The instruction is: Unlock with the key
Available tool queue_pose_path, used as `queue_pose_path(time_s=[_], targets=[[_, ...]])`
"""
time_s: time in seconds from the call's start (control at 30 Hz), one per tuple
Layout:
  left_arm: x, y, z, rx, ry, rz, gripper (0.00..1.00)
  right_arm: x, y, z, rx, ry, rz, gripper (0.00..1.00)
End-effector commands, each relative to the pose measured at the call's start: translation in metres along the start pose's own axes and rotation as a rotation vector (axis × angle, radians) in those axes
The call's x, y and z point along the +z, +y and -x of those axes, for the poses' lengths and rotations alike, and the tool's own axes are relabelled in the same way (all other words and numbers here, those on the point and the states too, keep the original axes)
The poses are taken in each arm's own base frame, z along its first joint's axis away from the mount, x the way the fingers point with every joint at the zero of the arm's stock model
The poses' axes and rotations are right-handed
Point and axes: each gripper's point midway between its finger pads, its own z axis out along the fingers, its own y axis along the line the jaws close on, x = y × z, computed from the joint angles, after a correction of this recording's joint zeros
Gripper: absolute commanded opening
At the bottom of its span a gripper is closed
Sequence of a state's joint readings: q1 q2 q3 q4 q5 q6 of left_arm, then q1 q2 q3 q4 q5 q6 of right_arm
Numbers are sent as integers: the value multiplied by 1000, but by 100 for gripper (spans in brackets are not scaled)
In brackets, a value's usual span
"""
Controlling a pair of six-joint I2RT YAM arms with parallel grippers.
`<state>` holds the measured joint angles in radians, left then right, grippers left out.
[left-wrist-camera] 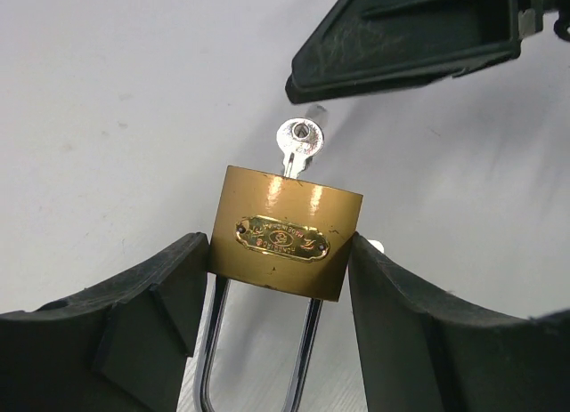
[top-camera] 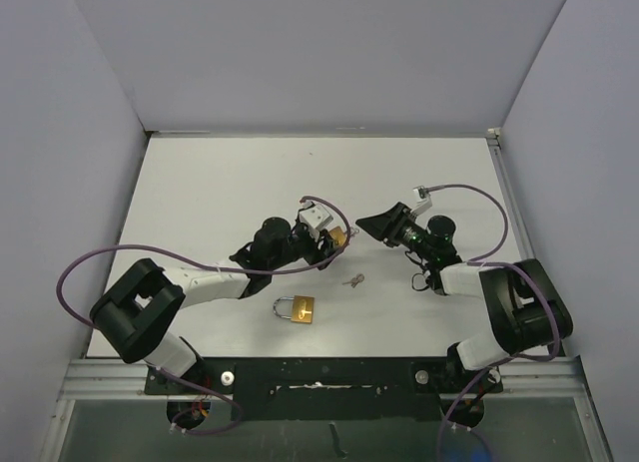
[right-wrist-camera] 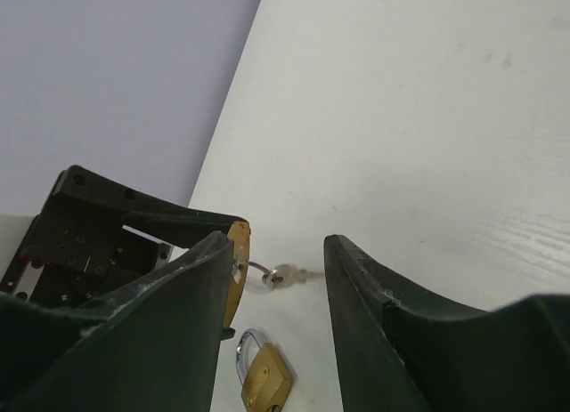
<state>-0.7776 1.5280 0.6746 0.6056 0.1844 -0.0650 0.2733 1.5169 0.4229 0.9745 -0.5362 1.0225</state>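
My left gripper is shut on a brass padlock and holds it above the table, with the shackle pointing back toward the wrist. A silver key sits in the lock's keyhole, its head sticking out. My right gripper is open and empty, just right of the held padlock. One of its black fingers hovers just beyond the key head. In the right wrist view my right gripper has its jaws spread, and the padlock's brass edge shows by the left finger.
A second brass padlock lies shut on the white table in front of the arms; it also shows in the right wrist view. A loose key on a ring lies between the grippers. Grey walls surround the table.
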Motion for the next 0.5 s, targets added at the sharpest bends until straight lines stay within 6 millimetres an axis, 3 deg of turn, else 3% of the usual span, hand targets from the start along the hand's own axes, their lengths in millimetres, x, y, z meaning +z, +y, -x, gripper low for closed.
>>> queue_pose_path(time_s=[0.0,0.17,0.47], targets=[[-7,-8,54,67,-148,-30,0,-8,23,34,-84,-55,62,48],[-7,-8,41,91,-85,-36,0,-17,21,46,-153,-52,11,50],[-9,-6,37,155,8,-42,0,-39,-12,45,-483,132,-378,61]])
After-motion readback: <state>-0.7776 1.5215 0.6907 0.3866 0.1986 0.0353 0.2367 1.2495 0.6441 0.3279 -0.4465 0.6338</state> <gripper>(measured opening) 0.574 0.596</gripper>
